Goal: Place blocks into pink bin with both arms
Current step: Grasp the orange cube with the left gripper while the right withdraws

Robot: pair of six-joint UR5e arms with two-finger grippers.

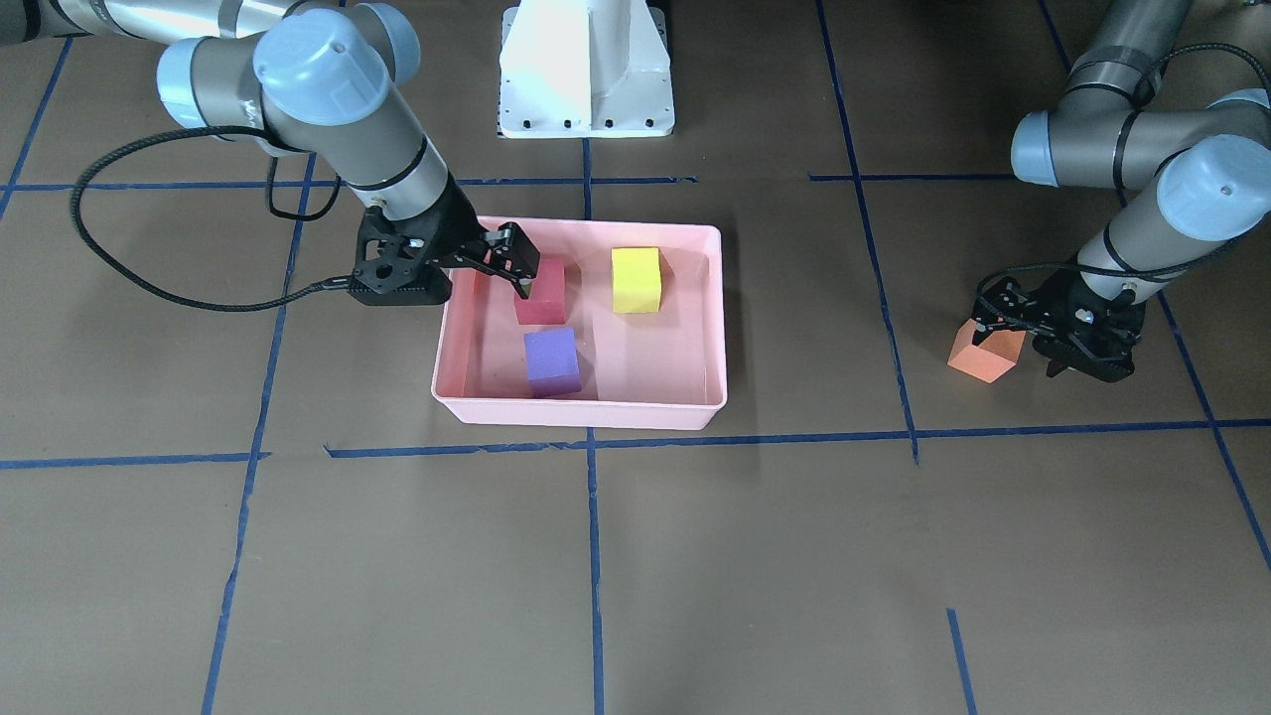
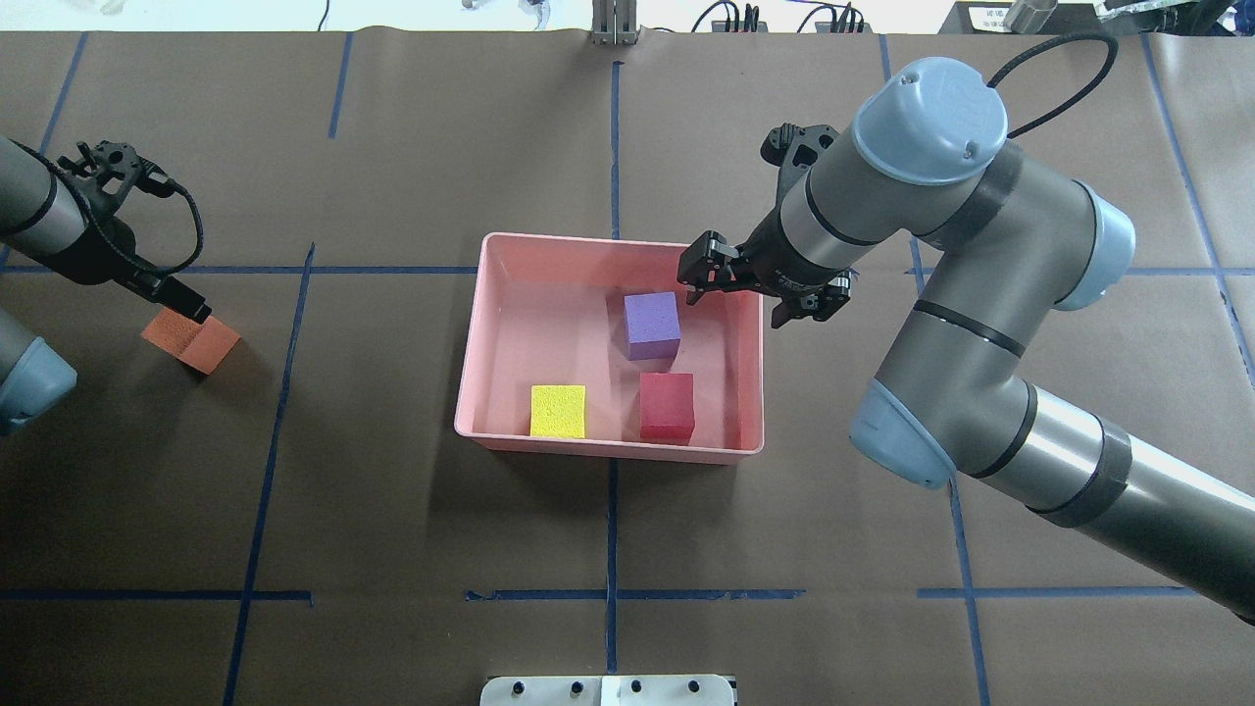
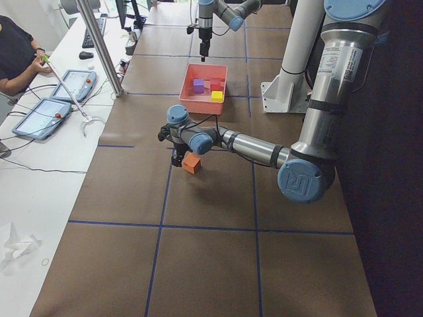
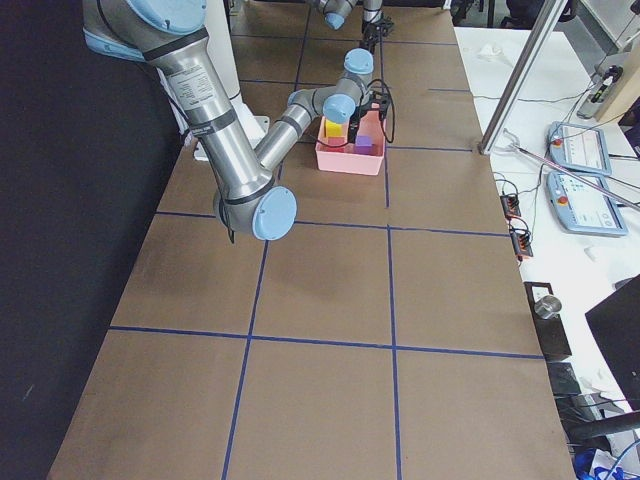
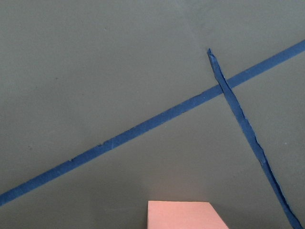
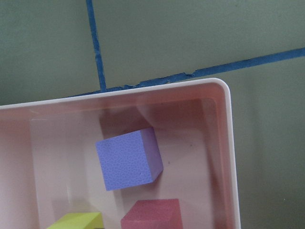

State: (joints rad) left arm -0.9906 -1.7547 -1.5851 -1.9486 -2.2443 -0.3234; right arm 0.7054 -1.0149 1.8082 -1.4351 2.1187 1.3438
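We see the shallow light-pink plastic bin (image 1: 581, 412) sitting near the middle of the brown paper-covered counter (image 1: 695, 556), which is marked off with blue tape lines. Three small foam cubes lie inside it. The yellow-green block (image 1: 635, 280) and the red-pink block (image 1: 541, 293) sit along the wall nearest the robot, apart from each other. The purple block (image 1: 552, 361) sits just beyond the red-pink one, toward the operators' side, close to it but apparently not touching. The grey right arm (image 2: 980, 324) reaches over the bin's right-hand end. There the right fingers (image 2: 702, 263) hang spread wide above the far corner with nothing between them. Its wrist view looks straight down on that corner and the purple block. The orange foam block (image 1: 986, 353) is well outside the bin, on the counter far to the robot's left. The left arm (image 2: 39, 221) is bent low over that block, and the left fingers (image 2: 176, 297) are open above it. They have not closed on the block. From the front the orange block looks tilted.
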